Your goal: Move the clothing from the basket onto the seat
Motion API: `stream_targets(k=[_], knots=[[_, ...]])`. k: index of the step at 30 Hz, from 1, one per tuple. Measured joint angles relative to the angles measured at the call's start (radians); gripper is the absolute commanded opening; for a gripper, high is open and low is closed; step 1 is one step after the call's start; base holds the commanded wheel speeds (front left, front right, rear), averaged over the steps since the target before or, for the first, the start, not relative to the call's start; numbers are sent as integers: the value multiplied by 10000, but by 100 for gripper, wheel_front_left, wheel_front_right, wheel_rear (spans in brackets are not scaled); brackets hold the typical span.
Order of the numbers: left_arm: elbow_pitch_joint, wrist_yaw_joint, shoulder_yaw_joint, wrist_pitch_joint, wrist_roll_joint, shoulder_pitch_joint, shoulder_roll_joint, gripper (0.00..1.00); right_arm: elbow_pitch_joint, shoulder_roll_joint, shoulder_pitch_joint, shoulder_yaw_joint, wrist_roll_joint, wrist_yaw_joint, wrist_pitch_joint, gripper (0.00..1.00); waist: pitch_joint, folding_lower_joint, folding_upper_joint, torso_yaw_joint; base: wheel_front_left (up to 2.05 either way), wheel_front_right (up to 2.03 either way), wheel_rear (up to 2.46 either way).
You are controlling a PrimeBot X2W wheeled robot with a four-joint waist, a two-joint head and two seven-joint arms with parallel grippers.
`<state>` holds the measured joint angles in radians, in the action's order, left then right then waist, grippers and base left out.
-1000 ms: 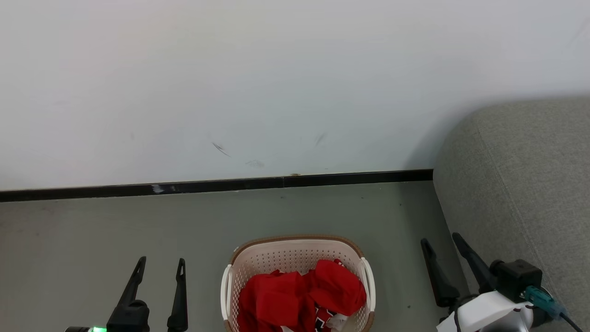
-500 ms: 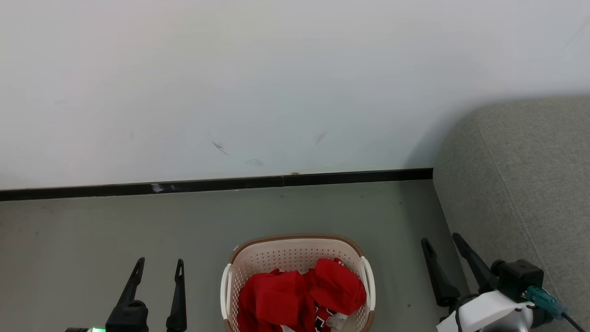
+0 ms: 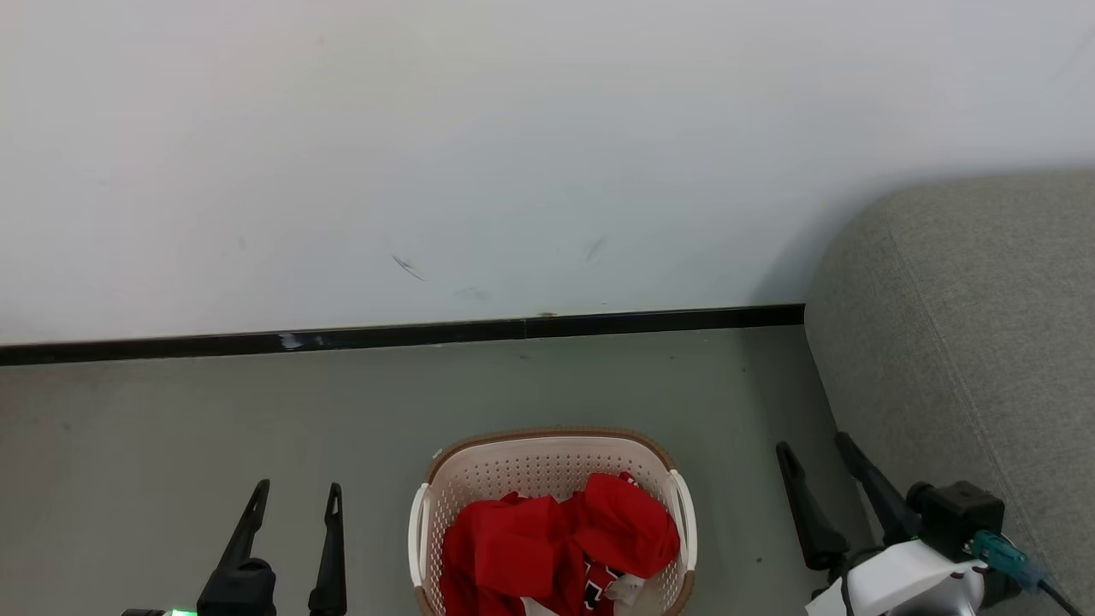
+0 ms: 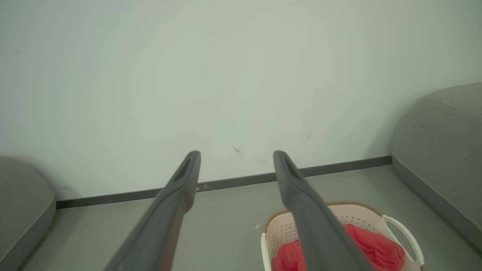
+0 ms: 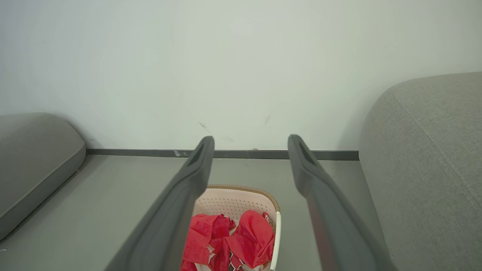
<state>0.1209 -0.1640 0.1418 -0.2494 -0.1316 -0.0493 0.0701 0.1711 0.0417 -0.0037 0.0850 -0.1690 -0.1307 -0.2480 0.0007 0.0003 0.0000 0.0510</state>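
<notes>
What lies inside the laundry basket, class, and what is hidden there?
Crumpled red clothing with black-and-white trim lies in the basket; its perforated far wall shows. The fabric covers the basket's floor.

Light was even, soft and bright, without glare. The seat (image 3: 967, 342) threw a faint shadow onto the wall (image 3: 513, 154). Wrist views dimmed toward their corners, and the near fingers (image 4: 316, 226) looked soft.

head view | basket (image 3: 530, 469) near end cut by bottom edge | clothing (image 3: 547, 547) lower part likewise | seat (image 3: 967, 359) runs off right edge
</notes>
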Motion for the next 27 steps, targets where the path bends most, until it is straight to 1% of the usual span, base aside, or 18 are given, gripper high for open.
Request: stream_targets(k=[6,9,13,23,27], knots=[[376,127,67,0,17,30,171,100,-59,-4,86,58,-42,0,0,100,135,0,0,-22,0,0,0],[658,268,201,0,35,133,244,100,-113,-6,189,-29,-40,0,0,100,230,0,0,-41,0,0,0],[984,366,512,0,255,384,284,100,-270,-4,221,-173,-38,0,-2,100,385,0,0,-74,0,0,0],[1804,809,1321,27,773,1195,291,100,-759,-13,461,-522,-182,0,-15,100,931,0,0,-195,0,0,0],[2113,968,1528,33,895,1554,276,100,-1076,-17,458,-849,-165,0,-17,100,1212,0,0,-254,0,0,0]])
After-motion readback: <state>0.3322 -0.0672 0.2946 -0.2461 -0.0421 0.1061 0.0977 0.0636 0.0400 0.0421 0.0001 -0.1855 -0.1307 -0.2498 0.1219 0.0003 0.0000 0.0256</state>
